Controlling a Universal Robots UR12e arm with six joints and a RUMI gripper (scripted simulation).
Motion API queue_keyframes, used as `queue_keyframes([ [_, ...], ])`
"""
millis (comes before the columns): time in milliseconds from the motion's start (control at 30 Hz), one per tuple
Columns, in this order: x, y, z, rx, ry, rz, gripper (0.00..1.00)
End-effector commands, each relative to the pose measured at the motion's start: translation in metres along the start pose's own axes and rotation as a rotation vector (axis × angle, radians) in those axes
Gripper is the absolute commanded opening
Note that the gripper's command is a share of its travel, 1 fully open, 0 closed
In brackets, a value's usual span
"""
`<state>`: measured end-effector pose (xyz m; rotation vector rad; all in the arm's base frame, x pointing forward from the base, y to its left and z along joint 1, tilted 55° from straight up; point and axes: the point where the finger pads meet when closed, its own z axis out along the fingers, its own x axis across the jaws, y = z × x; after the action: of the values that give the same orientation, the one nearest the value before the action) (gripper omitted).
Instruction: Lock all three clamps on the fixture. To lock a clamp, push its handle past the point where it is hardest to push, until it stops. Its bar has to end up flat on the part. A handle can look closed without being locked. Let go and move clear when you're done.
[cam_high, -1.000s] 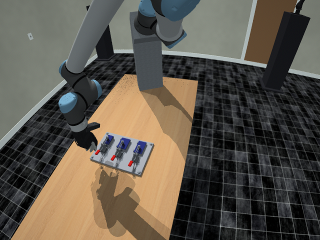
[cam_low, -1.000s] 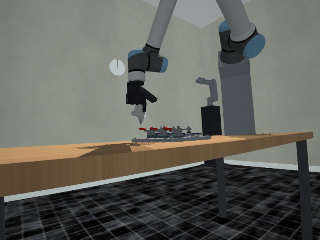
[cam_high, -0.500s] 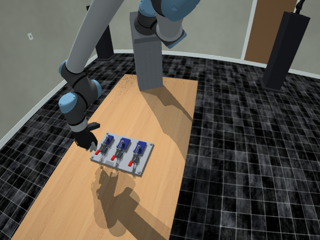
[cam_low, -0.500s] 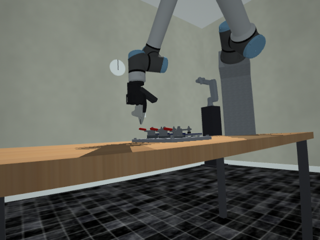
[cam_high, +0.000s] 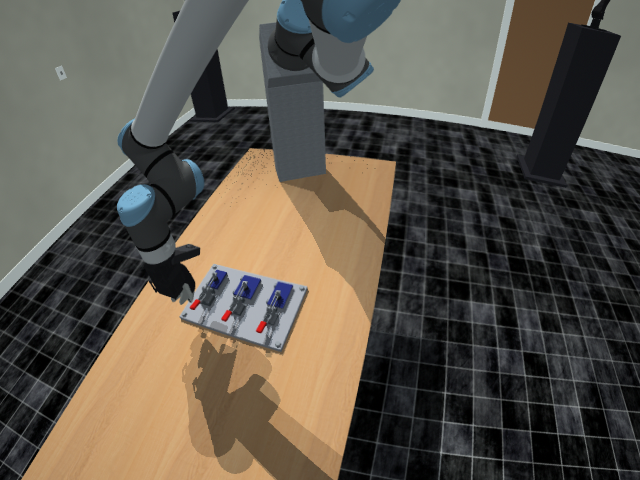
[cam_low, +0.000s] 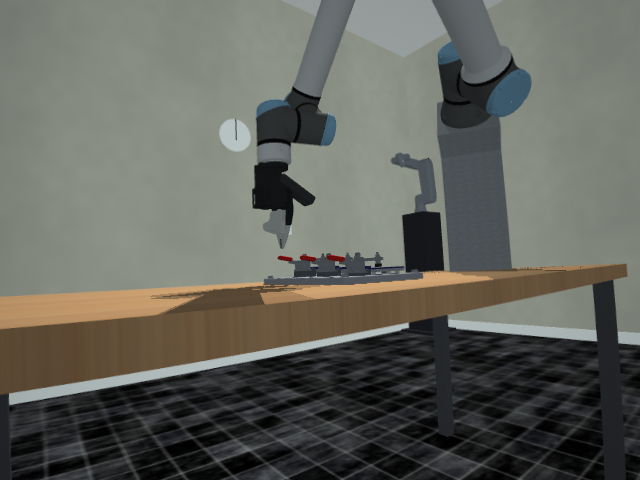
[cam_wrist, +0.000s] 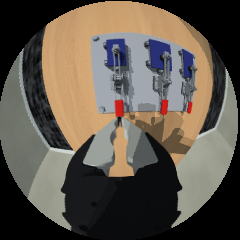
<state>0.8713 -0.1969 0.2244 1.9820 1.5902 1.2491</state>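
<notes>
A grey fixture plate (cam_high: 246, 308) lies on the wooden table with three toggle clamps side by side, each over a blue part. Their red handles, left (cam_high: 194, 304), middle (cam_high: 225, 314) and right (cam_high: 261, 326), lie low and point to the plate's near edge; in the side view (cam_low: 308, 257) they look nearly level. In the wrist view the left red handle (cam_wrist: 119, 107) is just ahead of my fingertips. My gripper (cam_high: 184, 298) is shut and empty, a little above and just beside the left handle, clear of it in the side view (cam_low: 282, 239).
The arm's grey pedestal (cam_high: 294, 103) stands at the table's far end. A black stand with a small grey arm (cam_low: 422, 235) is behind the table. The table's left edge is close to the gripper.
</notes>
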Motion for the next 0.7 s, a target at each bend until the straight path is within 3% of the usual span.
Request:
queue_keyframes([
  [0,0.0000,0.0005,-0.0004,-0.001,0.000,0.000,0.00],
  [667,-0.0001,0.0010,0.0059,-0.001,0.000,0.000,0.00],
])
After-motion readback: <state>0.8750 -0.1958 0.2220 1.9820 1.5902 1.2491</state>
